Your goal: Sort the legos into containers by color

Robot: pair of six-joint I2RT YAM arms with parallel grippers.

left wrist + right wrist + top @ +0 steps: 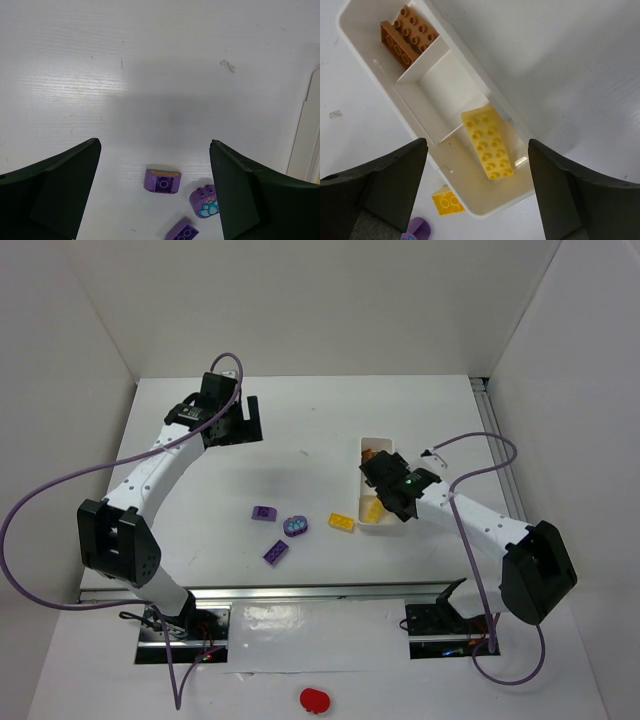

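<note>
Right gripper [476, 150], fingers wide and empty, hangs over the long white plastic tray [375, 70]. The flat yellow studded brick [487, 145] lies in its 5 o'clock box, the yellows' own. Left gripper [155, 150]: wide and empty too.

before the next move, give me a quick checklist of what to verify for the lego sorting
1. right gripper open, nothing between its fingers: ok
2. large yellow brick lying inside an end compartment of the tray: ok
3. brown bricks in the opposite end compartment: ok
4. middle compartment free for purple: ok
5. small yellow brick in the tray: not ok, it lies on the table beside the tray
6. purple pieces in the tray: not ok, all three lie on the table; left gripper is open and holds nothing
</note>
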